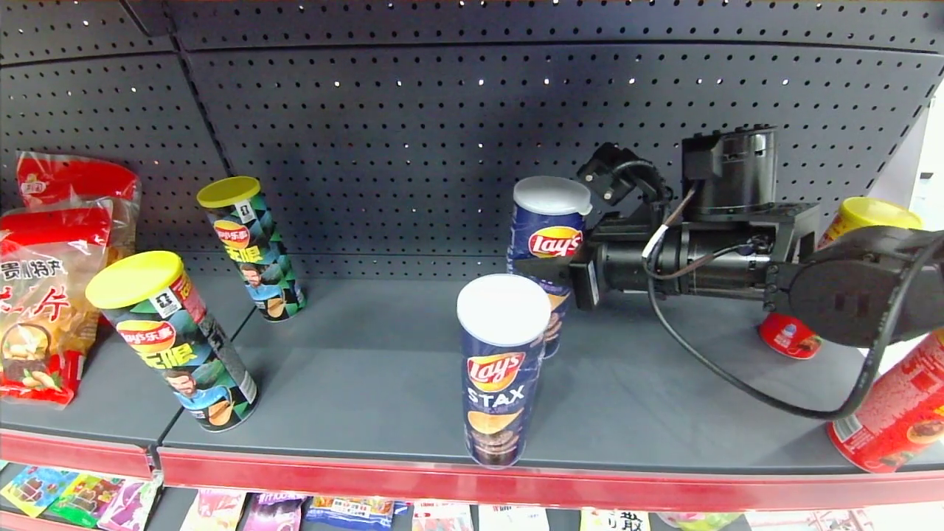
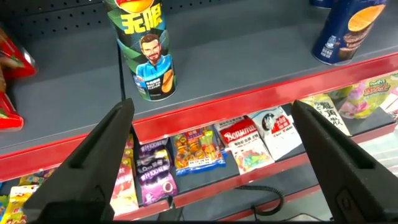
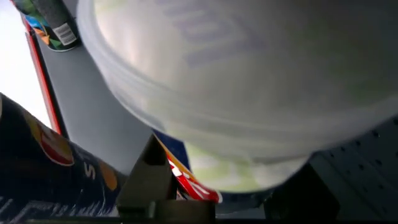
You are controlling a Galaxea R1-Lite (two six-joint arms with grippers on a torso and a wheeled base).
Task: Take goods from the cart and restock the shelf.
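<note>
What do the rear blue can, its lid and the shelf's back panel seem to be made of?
Rear blue can: probably a paperboard tube with glossy printed wrap, going by its sheen. Lid: likely whitish translucent plastic; faint marks show through it in the right wrist view. Back panel: dark, matte, probably painted metal, given its regular punched holes.

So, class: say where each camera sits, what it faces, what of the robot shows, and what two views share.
Head view: on the head, looking down at the shelf; right gripper holds the rear blue can.
Left wrist view: on the left wrist, facing the shelf's front edge; open left gripper frames it.
Right wrist view: on the right wrist, close against that can's white lid; both fingers show.
Shared: head and left wrist views show the front blue can.
</note>
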